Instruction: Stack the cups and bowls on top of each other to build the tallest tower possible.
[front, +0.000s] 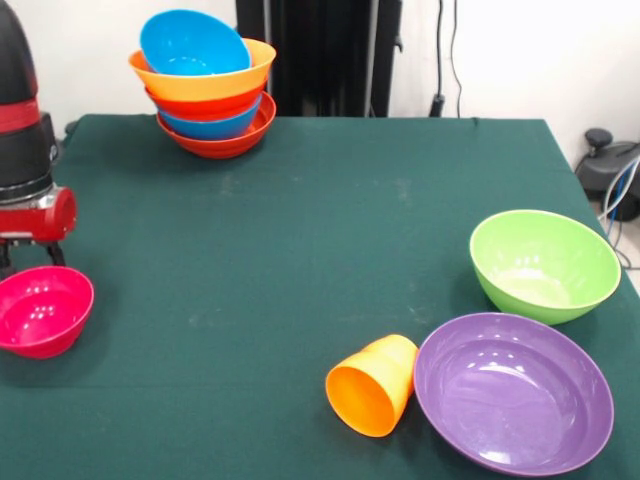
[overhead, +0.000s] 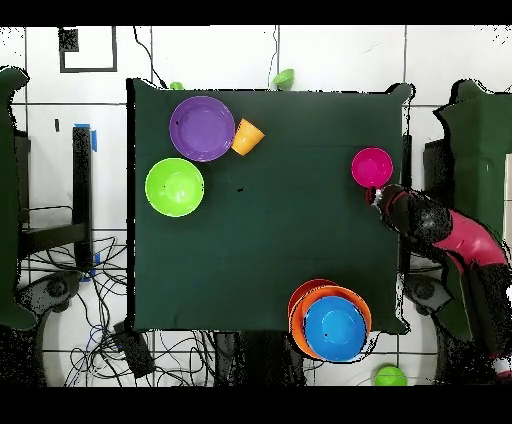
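The tower (front: 205, 90) (overhead: 330, 320) stands at a table corner: a red-orange bowl at the base, then blue, red-orange, wide orange, and a blue bowl tilted on top. A small magenta bowl (front: 42, 310) (overhead: 372, 167) sits upright at the table's side edge. My gripper (front: 30, 262) (overhead: 374, 192) hangs open just behind its rim, holding nothing. The orange cup (front: 372, 385) (overhead: 247, 136) lies on its side against the large purple bowl (front: 513, 392) (overhead: 202, 128). Beside that sits a green bowl (front: 545, 262) (overhead: 174, 187).
The green table (front: 300, 230) has the magenta bowl and tower close to its edges. Small green objects (overhead: 283, 78) (overhead: 390, 376) lie on the floor off the table. Cables (overhead: 60, 290) run along the floor beside it.
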